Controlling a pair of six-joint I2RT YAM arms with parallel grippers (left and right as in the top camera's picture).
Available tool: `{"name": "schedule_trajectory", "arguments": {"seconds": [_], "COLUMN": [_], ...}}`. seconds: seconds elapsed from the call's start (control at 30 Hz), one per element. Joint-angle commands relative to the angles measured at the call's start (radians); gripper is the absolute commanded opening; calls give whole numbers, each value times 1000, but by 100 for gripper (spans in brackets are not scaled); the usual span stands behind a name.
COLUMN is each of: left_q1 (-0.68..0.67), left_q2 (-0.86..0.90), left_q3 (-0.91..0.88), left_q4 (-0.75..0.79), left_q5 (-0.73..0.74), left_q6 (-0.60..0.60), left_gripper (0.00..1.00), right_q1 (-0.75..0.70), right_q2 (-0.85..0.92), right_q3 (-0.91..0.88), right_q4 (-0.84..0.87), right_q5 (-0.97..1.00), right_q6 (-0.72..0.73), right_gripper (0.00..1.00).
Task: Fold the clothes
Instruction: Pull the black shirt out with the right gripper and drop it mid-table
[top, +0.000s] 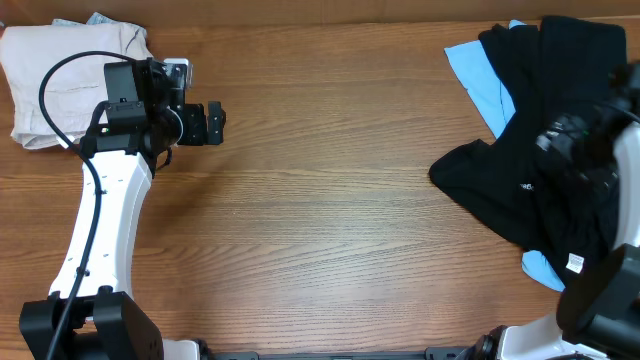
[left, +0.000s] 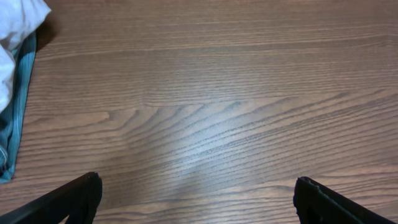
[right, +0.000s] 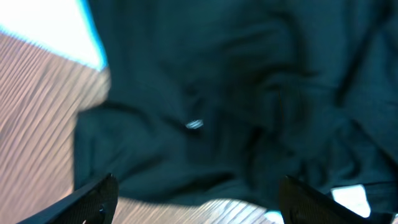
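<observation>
My left tool (top: 215, 123) hung over bare desk (top: 330, 200), its fingers spread wide and holding nothing, near the beige garment (top: 60, 80) at the far left corner. A strip of grey-blue fabric (left: 15, 106) lay beside that pile. My right tool (right: 198, 186) was above the black T-shirt (top: 510, 185), which lay crumpled on the light-blue garment (top: 480, 75) at the right edge, its white label (top: 575, 263) showing. The wrist view was blurred, but the fingers appeared wide apart and gripping nothing.

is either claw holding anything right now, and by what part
Nothing: left claw open over the table, right claw open above the black T-shirt.
</observation>
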Motion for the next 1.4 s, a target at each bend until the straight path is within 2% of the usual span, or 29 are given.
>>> {"name": "schedule_trajectory", "arguments": {"seconds": [0.0,0.2,0.33,0.43,0.47,0.57,0.6,0.67,0.7,0.97,1.17,1.37], "left_q1": [9,9,9,9,9,9,9,9,9,9,9,11], "left_q2": [6,14,14,14,14,14,14,14,14,14,14,13], "left_q3": [28,28,28,28,28,28,28,28,28,28,28,44], "left_q4": [11,17,15,14,14,13,14,14,14,19,21,29], "left_q5": [5,5,5,5,5,5,5,5,6,5,5,1], "left_q6": [-16,-41,-41,-45,-45,-45,-45,-45,-46,-86,-86,-86], "left_gripper": [100,100,100,100,100,100,100,100,100,100,100,100], "right_q1": [-93,-214,-236,-235,-234,-234,-234,-234,-234,-229,-135,259], "right_q2": [-2,-2,-2,-2,-2,-2,-2,-2,-2,-38,-91,-127], "right_q3": [-111,-304,-380,-401,-401,-401,-401,-400,-394,-164,55,124], "right_q4": [41,193,282,325,335,359,364,378,379,180,-21,26], "right_q5": [-24,-91,-89,-89,-89,-89,-89,-92,-96,-362,-559,-588], "right_q6": [65,50,51,51,51,51,51,50,50,-126,-262,-207], "right_gripper": [86,85,85,80,76,54,38,14,11,9,8,8]}}
